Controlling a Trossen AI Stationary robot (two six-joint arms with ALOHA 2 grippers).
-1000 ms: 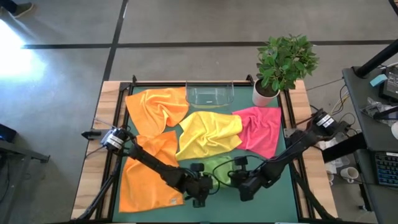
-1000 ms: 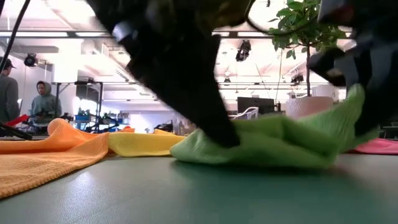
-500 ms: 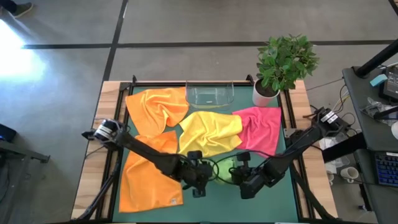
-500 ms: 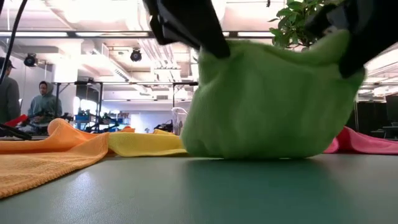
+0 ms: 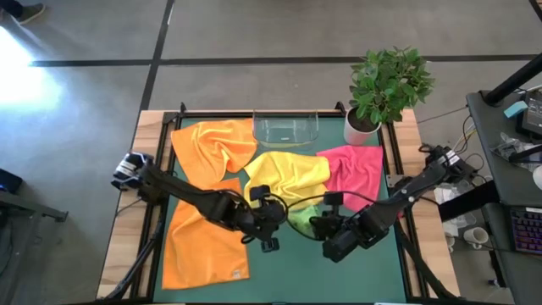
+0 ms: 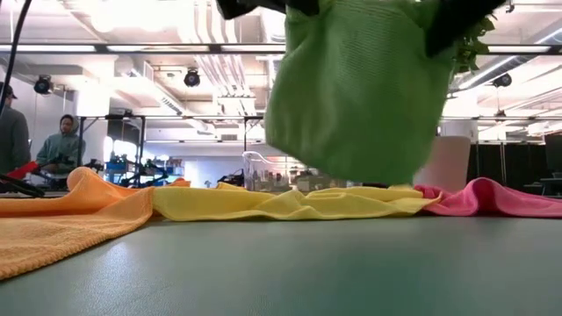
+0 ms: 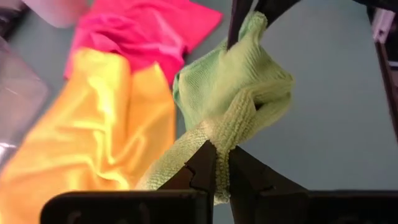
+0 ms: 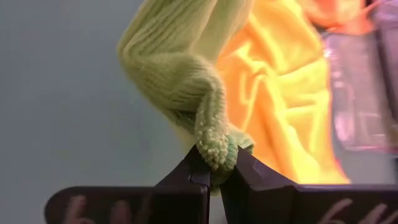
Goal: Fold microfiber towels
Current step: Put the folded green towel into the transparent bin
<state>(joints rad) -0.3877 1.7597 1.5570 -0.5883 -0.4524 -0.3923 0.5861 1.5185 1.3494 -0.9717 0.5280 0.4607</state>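
My left gripper (image 7: 216, 163) and right gripper (image 8: 213, 167) each pinch a corner of the lime green towel (image 6: 356, 83), which has just left the desk's front middle (it lay bunched before), ready to spread

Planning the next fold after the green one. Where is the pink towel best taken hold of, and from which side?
By its two corners nearest the arms, coming straight down from above, I'd judge. The pink towel lies mostly flat on the table, its far end beside the plant pot, one side edge meeting the yellow towel. The near corners lie on bare mat.
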